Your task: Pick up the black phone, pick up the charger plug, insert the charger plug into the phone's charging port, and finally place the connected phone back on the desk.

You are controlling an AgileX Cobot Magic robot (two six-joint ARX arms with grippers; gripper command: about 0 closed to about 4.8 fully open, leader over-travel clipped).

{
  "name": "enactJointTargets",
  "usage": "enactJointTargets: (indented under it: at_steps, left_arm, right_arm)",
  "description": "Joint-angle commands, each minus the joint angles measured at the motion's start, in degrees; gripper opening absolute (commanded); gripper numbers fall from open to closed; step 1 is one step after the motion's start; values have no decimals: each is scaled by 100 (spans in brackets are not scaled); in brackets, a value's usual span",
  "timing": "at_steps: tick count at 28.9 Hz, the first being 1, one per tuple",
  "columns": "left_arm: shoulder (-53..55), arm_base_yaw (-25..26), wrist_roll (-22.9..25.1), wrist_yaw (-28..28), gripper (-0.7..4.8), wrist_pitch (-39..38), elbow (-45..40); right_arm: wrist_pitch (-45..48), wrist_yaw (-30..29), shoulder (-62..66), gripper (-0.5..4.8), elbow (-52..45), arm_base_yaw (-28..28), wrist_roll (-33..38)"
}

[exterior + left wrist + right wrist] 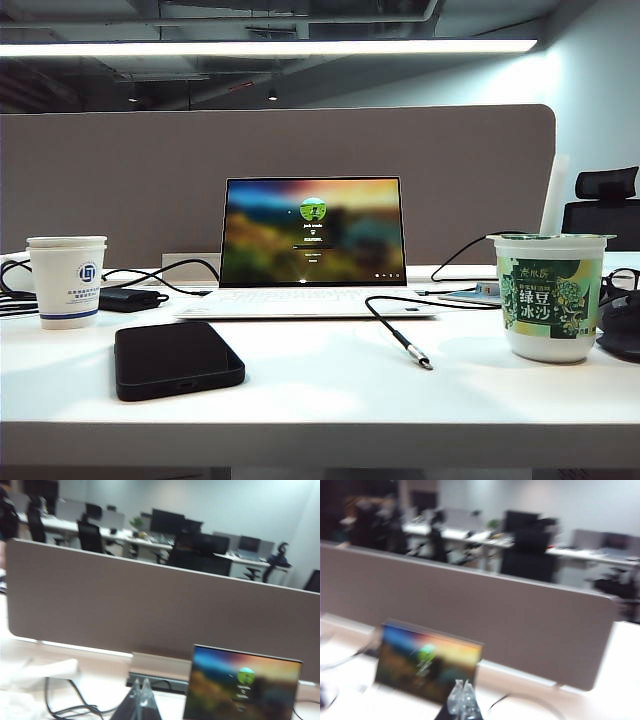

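Exterior view: black phone (178, 358) flat on desk (320, 395); claws closed.

The exterior view sits low at the desk (320, 400) front edge, facing the laptop (312, 232) and partition (120, 170) at close range. Each wrist view looks level past its closed gripper, left gripper (140, 690) and right gripper (462, 692), over the partition. All three share laptop and partition.
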Motion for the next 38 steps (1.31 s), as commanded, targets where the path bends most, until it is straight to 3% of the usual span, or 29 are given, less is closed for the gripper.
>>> enactJointTargets:
  at_steps: [1,7,13,17,21,29,38]
  left_arm:
    - [267,0,-175,393,-6,-636,382]
    - [608,0,-485,1246,-6,-1032,634]
    - [868,0,-671,2074,-6,-1478,634]
    - [1051,0,-638,2227,-6,-1685,625]
    - [1088,-2,-291,2229,-6,-1934,575]
    - [1113,-26,-302,2625,-6,-1884,-280]
    - [1215,-87,-1333,3296,-6,-634,-1786]
  right_arm:
    - [-457,-210,334,-1,251,680,-254]
    - [-870,-741,907,-1,315,1550,-249]
    - [-1873,-767,1587,-1,315,2155,-236]
    - [-2437,-1126,2083,-1,313,2299,-380]
    - [-2673,-1161,2492,-1,313,2424,-433]
    - [-2371,-1268,2876,-1,304,2583,-883]
    - [-1537,-1414,3261,-1,302,2573,-876]
